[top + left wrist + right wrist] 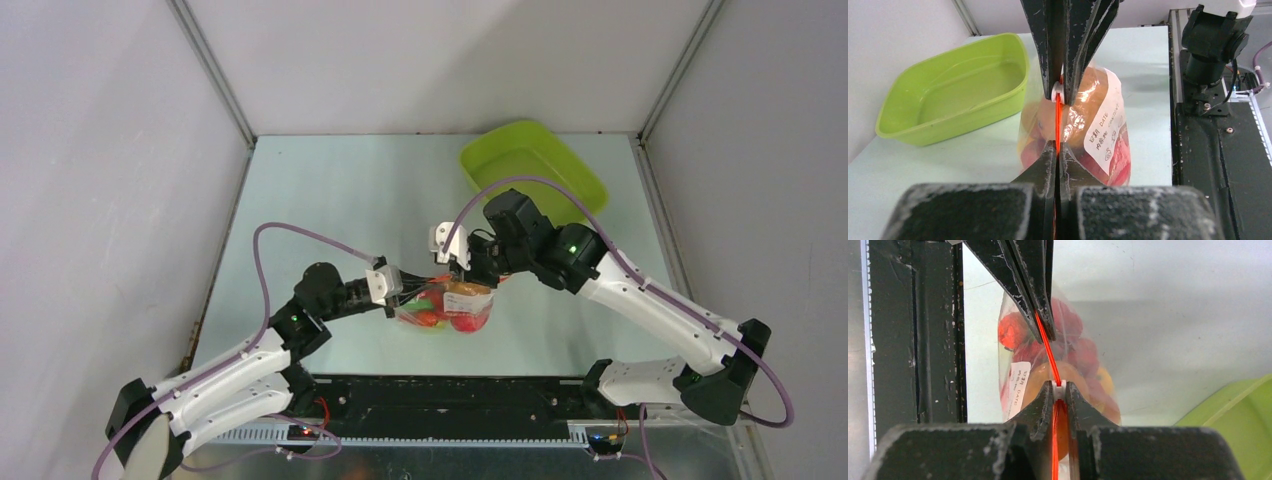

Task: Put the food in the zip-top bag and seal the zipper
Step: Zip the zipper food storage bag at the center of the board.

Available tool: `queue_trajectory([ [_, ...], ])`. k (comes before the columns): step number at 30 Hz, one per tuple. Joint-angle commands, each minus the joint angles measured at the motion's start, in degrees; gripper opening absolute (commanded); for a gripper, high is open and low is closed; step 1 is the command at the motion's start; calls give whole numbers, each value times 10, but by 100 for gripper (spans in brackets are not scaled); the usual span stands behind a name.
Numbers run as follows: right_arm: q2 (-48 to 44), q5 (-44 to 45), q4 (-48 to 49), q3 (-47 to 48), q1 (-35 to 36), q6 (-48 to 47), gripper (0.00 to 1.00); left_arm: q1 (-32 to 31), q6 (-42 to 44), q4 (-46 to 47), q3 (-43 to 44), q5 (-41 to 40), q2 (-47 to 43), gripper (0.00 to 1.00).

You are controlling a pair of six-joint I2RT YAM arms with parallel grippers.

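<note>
Two claws, one bag strung between them, and this is the sealing step by the look of it. On the left, the left claw (1055,152) is clamped hard on the orange-red zipper (1057,117), jaws pressed together with only the strip between. If that pinch is too shallow, the strip slides out as soon as the other arm pulls, and the whole bag follows instead of closing.

In the middle, the bag (452,310) hangs below the strip, above the desk (340,200) just ahead of the arm bases. I can't tell whether its bottom touches. It's packed with food (1013,331), red and orange pieces bulging against the plastic. That weight drags on the strip. A piece riding high near the mouth could jam the track, though none looks wedged there.

On the right, the right claw (1059,390) is nipped on the small white slider (1059,385), fingertips either side of it. That's a small, slick part, so a pull off the line of the strip could pop it free or buckle the zipper. I can't tell whether the stretch between the claws is sealed.

Far right, the green tray (535,165) sits well apart.
</note>
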Motion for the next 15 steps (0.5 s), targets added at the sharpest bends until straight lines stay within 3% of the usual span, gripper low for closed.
queue_trajectory([
  [1, -41, 115, -80, -8, -43, -5, 0, 6, 22, -32, -9, -18, -20, 0],
  [15, -45, 147, -174, -17, -114, -65, 1, 5, 29, -45, -6, -22, -15, 0],
])
